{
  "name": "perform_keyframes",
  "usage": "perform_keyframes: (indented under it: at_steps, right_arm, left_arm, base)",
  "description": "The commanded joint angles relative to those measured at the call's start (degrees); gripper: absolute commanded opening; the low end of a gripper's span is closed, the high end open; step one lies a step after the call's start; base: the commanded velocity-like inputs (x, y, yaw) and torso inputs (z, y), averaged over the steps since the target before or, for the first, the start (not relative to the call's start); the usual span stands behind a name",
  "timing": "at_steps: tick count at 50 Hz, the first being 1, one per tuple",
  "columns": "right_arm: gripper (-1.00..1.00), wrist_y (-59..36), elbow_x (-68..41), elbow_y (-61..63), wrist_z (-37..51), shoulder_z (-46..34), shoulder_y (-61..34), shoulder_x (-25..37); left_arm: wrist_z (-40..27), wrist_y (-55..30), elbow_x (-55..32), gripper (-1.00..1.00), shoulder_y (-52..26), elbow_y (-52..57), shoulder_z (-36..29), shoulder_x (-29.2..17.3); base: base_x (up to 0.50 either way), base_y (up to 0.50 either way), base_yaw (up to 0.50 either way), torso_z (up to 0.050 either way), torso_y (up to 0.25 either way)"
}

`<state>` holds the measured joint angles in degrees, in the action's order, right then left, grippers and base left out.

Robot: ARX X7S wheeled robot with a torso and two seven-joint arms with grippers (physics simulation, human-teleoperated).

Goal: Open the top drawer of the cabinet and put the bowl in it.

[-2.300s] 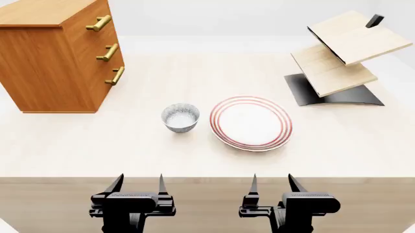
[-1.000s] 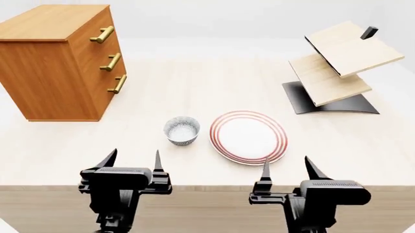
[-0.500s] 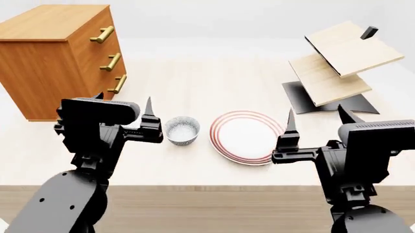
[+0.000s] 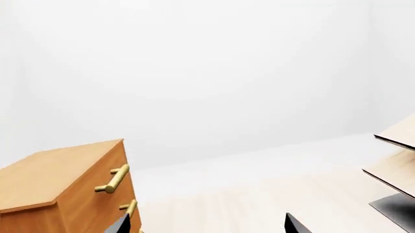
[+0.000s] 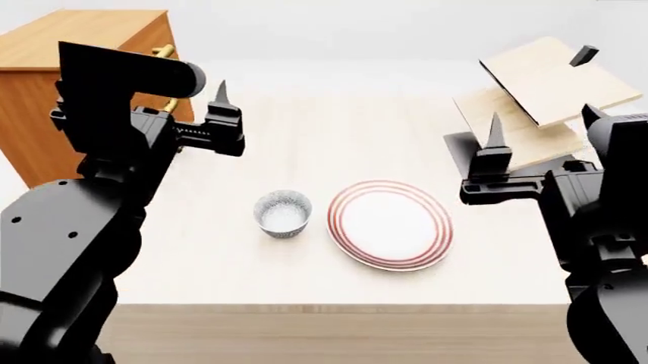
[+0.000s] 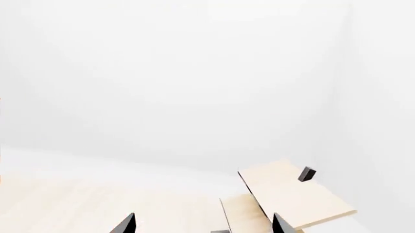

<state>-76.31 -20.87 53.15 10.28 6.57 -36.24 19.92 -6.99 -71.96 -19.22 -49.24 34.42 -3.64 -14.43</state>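
Top drawer (image 4: 115, 180) shut, untouched, far-left on bench (image 5: 303, 121) | bowl (image 5: 282, 213) mid-bench beside plate (image 5: 390, 224) | both arms raised since half-second ago; left gripper (image 5: 193, 102) nearing cabinet (image 5: 71, 45), fingers apart, empty | right gripper (image 5: 542, 140) likewise spread.

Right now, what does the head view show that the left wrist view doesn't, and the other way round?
Only the head view shows the bowl, the plate beside it, and both arms with the left end effector and right end effector raised and open. Only the left wrist view shows the cabinet's top drawer front clearly, shut, with its brass handle unblocked. Both share the cabinet, the table and the tilted shelf rack.
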Motion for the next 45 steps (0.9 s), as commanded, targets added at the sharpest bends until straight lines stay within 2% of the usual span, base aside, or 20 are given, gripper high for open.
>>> perform_keyframes:
  at_steps: [1,45]
  right_arm:
    - [1.0,-4.15,-1.34,1.22,0.17,1.81,-3.62,0.45]
    - [1.0,-3.25,-3.47,1.44,0.85,2.87,-2.45,1.69]
  left_arm:
    - [-0.03,-2.36,-0.56,1.0,-3.83,-0.79,-0.63,-0.53]
    - [-1.11,-1.72,-1.35,1.0,-3.76,-1.46,-1.14,-0.88]
  base:
    - [0.5,0.0,0.0,0.05,0.0]
    - [0.49,0.0,0.0,0.05,0.0]
